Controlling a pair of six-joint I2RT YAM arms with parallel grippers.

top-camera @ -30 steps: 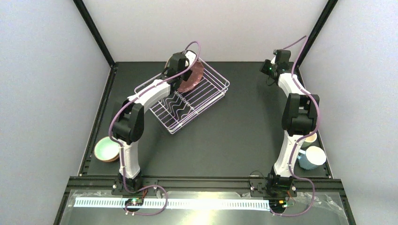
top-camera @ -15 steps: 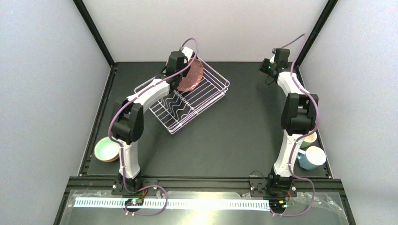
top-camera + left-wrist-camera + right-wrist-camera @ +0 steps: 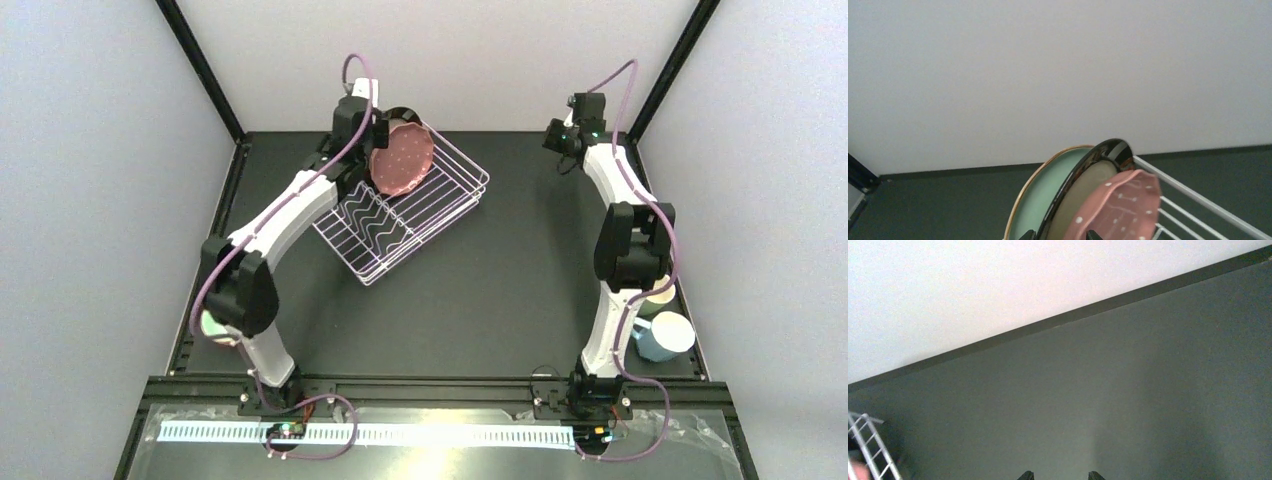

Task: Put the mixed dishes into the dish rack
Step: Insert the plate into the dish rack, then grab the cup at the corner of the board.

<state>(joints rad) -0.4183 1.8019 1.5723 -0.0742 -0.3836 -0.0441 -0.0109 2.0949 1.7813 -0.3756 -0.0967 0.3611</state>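
The dish rack [image 3: 430, 215] is a white wire basket on the dark table. A pink speckled plate [image 3: 403, 160] stands on edge at its far end, with a dark-rimmed plate [image 3: 400, 112] behind it. The left wrist view shows the pink plate [image 3: 1120, 210], the glossy dark rim [image 3: 1108, 150] and a mint-green face with a tan edge [image 3: 1040, 195] packed together. My left gripper [image 3: 368, 135] hangs just left of these plates. It [image 3: 1060, 235] is open, and the plates lie ahead of its tips. Open and bare, my right gripper [image 3: 560, 140] is raised over the far right.
A mint bowl [image 3: 212, 325] at the near left is mostly hidden by the left arm. A light blue mug [image 3: 665, 335] and a pale mug [image 3: 662, 295] stand at the near right by the right arm. A rack corner [image 3: 868, 445] shows in the right wrist view.
My left arm has lifted and drawn back to the left, off the pink plate. The plate now stands rounder to the camera at the rack's far end. My right gripper shifted slightly left.
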